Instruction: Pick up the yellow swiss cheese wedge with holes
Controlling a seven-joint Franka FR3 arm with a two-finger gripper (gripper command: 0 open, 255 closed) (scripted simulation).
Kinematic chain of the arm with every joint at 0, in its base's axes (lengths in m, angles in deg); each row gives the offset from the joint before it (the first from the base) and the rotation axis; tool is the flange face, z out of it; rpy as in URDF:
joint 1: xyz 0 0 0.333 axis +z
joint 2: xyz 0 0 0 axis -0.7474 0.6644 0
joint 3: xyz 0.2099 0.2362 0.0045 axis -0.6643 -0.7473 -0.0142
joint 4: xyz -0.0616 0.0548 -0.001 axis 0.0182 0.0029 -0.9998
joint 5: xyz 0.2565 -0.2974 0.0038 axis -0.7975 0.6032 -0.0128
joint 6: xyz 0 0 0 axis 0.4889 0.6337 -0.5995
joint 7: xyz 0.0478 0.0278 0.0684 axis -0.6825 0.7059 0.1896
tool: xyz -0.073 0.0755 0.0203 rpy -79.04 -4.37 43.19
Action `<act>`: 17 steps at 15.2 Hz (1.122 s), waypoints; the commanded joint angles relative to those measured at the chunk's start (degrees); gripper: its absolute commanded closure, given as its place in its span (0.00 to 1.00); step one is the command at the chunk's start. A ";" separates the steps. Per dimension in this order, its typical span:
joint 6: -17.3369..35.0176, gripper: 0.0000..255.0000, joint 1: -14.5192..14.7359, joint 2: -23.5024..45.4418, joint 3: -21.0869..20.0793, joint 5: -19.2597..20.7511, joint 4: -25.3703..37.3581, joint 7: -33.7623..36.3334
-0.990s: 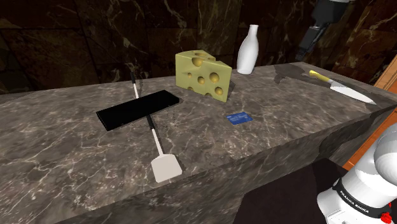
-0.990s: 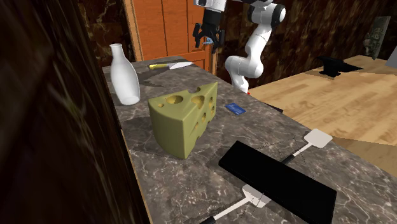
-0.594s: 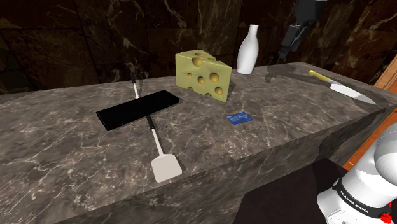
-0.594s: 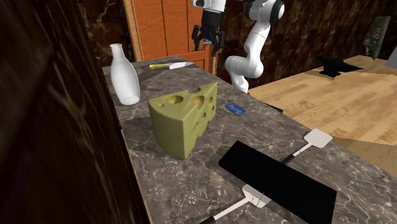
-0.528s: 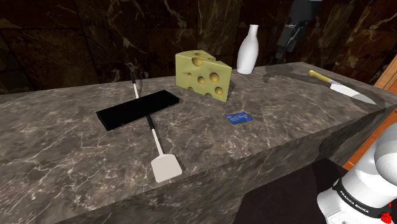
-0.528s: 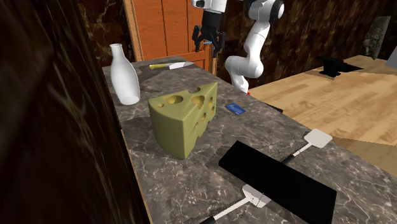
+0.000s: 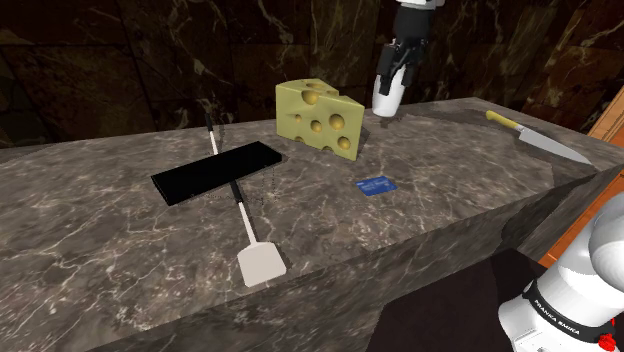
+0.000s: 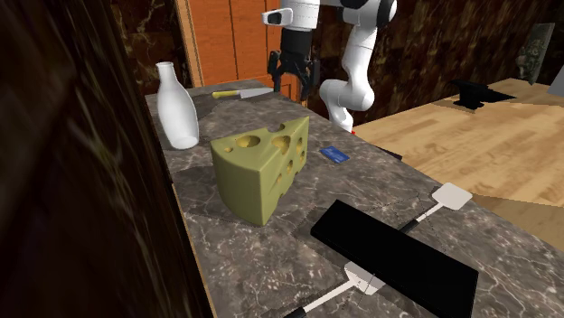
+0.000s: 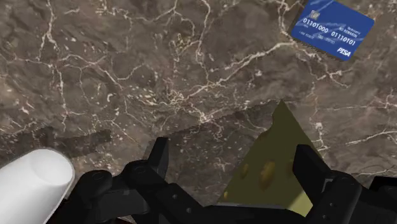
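Seen from the shoulder view, a flat black slab [image 7: 216, 171] lies toward the left of the dark marble counter [image 7: 110, 235], and a white spatula [image 7: 261, 264] passes under it, blade near the front edge. Right of the slab, near the back wall, the yellow cheese wedge [image 7: 320, 117] with its holes stands on the counter, with nothing touching it. A small blue card [image 7: 377, 184] lies in front of it and a little to the right. Next comes a white bottle [image 7: 384, 99], partly covered by the black gripper [image 7: 389, 90], which hangs above the counter pointing down. In the wrist view its fingers [image 9: 158, 156] are spread apart with nothing between them; the tip of the cheese shows below, between the fingers, and the bottle's top beside one of them. Farther right a knife [image 7: 537, 137] with a yellow handle lies near the counter's end, and the arm's white base [image 7: 565, 300] stands at the lower right.
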 commanded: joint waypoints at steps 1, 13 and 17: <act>-0.47 0.00 0.27 4.47 -1.16 -0.17 4.13 2.16; -2.46 0.00 2.82 24.98 -4.63 1.26 23.46 10.62; 1.26 0.00 2.69 24.41 -4.57 1.12 19.19 10.55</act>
